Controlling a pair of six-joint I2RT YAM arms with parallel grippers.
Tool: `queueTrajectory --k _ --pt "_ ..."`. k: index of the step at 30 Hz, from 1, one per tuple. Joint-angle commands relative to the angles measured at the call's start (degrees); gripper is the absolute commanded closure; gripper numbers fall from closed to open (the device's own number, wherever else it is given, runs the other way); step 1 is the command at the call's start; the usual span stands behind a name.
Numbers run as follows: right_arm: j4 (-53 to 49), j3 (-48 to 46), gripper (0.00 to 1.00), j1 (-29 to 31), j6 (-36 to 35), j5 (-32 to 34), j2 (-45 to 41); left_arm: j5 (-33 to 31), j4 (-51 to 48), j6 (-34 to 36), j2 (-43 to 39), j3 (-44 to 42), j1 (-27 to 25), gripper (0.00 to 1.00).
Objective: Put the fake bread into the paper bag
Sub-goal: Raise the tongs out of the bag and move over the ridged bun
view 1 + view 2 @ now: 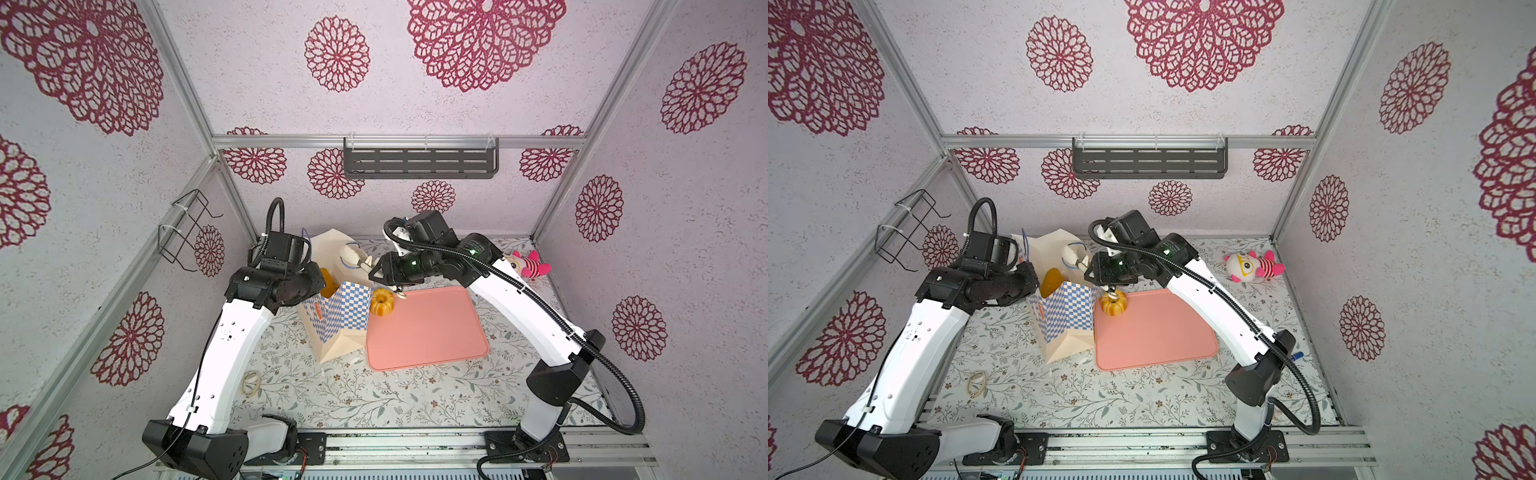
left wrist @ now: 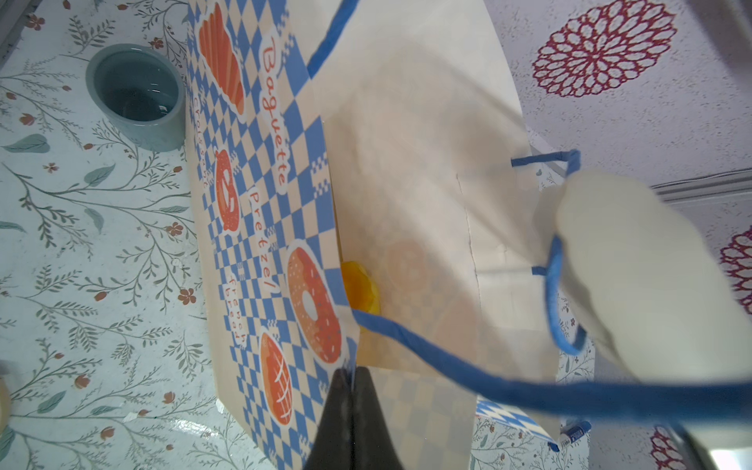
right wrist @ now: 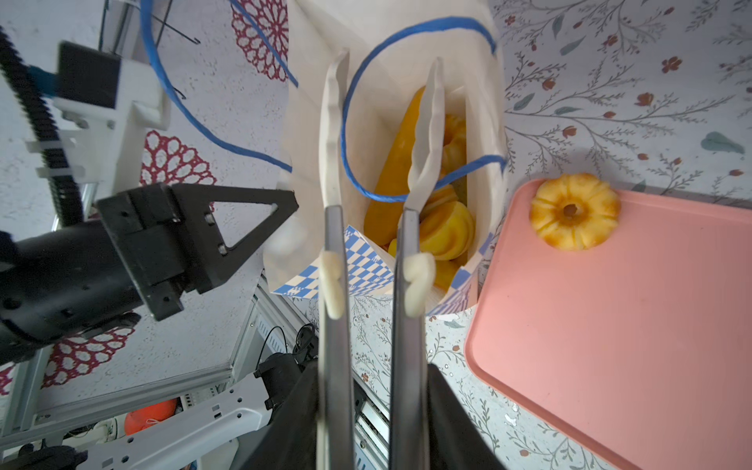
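The paper bag [image 1: 336, 318] stands upright on the bench [image 1: 332, 395], against the left edge of the pink tray [image 1: 432, 332], and its mouth is open. The left gripper [image 2: 352, 376] is clamped on the rim at the bag's left side. The right gripper [image 3: 372, 378] grips a pair of tongs [image 3: 333, 162]. Their white tips stand apart and empty over the bag's mouth. Inside the bag lie a long loaf [image 3: 396, 162] and several golden rolls [image 3: 447, 232]. One fluted ring cake [image 3: 576, 211] sits on the tray's far left corner, just beside the bag, and nothing touches it.
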Motion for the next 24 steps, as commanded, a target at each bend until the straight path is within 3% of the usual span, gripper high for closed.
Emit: queueTrajectory --k 1,15,24 --pt "5.7 0.8 0.59 -1.3 -0.3 2.4 -7.6 0.0 0.9 0.9 0.3 1.6 0.1 1.00" --pt "14.8 -18.3 0.58 -12.8 4.5 2.5 -22.9 0.1 0.8 1.1 0.2 2.0 0.1 1.00" --pt "15.2 -33.3 0.59 -18.8 7.4 1.0 -26.7 0.2 0.2 1.2 0.0 1.8 0.2 1.00"
